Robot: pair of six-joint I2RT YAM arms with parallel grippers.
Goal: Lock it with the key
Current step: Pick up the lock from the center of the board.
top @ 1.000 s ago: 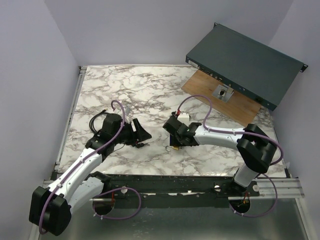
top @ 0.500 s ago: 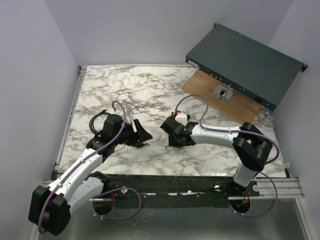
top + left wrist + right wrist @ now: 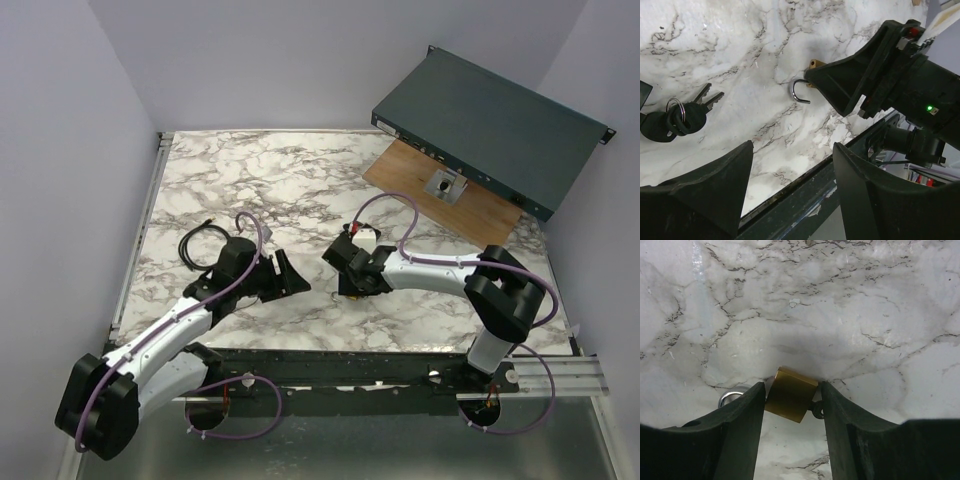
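Brass padlock (image 3: 790,395), shackle (image 3: 800,92) toward left gripper (image 3: 292,272)

Marble table (image 3: 300,170). Far right: wooden board (image 3: 408,170), with a dark flat box (image 3: 490,122) propped over it. Black cable (image 3: 188,240) coiled at left.

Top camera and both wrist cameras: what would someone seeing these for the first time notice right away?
Probably the brass padlock, between the closing fingers of the right end effector near the front of the marble table. Next, the bunch of keys lying loose on the marble by the open, empty left end effector. A dark green rack unit fills the far right corner.
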